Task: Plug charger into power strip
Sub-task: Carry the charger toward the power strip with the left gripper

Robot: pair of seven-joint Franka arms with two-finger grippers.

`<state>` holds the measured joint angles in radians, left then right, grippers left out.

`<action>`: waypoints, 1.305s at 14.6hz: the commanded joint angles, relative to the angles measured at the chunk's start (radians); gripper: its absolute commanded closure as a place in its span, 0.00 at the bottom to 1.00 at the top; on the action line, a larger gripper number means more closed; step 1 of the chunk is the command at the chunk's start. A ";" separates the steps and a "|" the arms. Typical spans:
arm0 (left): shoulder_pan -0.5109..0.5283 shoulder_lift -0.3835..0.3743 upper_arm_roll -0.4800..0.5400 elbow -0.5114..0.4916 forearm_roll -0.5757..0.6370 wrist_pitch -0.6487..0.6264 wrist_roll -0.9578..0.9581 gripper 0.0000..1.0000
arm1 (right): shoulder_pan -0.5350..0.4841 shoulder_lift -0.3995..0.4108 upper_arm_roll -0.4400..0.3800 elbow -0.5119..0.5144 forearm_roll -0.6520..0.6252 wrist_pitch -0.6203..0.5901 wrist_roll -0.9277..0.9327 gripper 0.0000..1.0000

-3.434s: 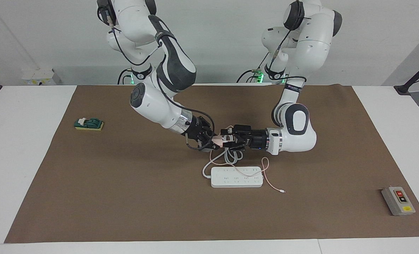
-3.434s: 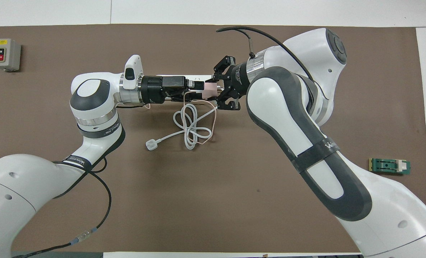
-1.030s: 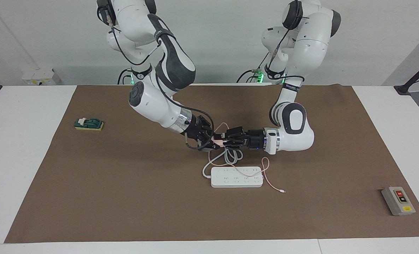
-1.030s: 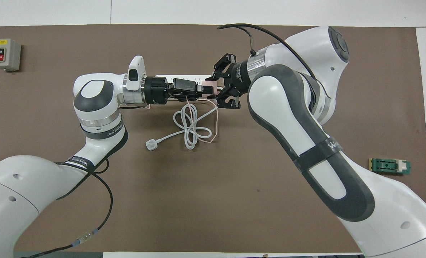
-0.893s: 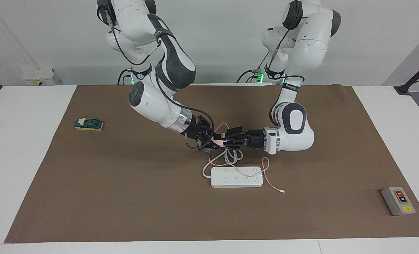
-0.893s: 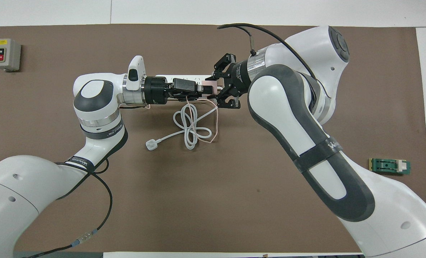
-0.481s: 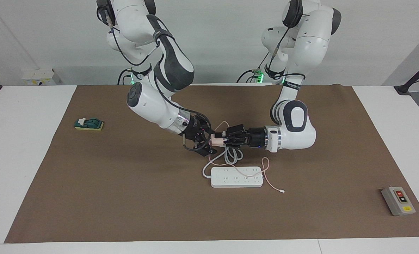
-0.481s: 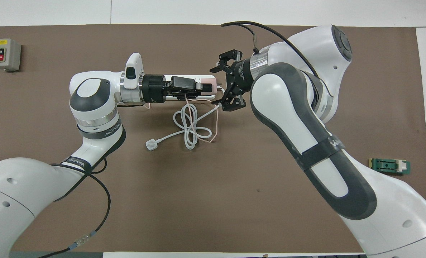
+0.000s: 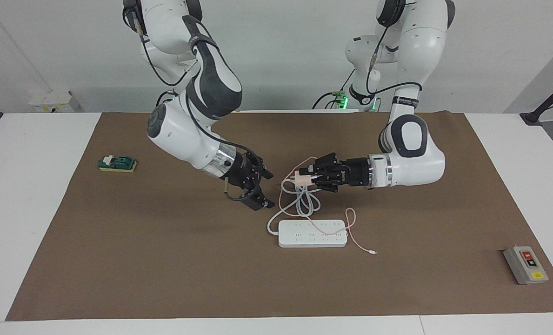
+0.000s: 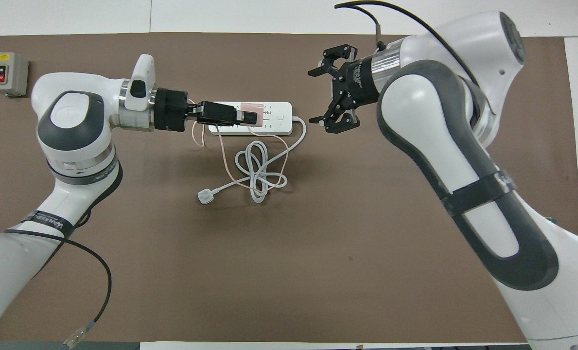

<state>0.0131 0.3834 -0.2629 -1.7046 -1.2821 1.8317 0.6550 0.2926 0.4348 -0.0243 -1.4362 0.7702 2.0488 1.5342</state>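
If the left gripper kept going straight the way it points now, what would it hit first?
Holding the pale pink cube-shaped charger, the left gripper points level toward the right arm's end. The open right gripper lies roughly in that line, probably first, though depth is unclear.

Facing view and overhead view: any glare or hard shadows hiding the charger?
Facing view: even light, no glare; soft shadows on the mat, charger plain in the left gripper, right gripper open over the mat. Overhead view: no glare, but the pale charger overlaps the white power strip, outline faint.
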 commanded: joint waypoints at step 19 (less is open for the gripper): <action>-0.093 -0.046 -0.009 0.097 1.142 0.335 0.252 1.00 | -0.285 -0.168 0.003 0.002 -0.474 -0.344 -1.065 0.00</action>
<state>-0.0409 0.3349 -0.2842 -1.5751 -0.2349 2.0688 0.8739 0.0345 0.2960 -0.0315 -1.4231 0.3611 1.7360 0.6300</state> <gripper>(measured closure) 0.705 0.000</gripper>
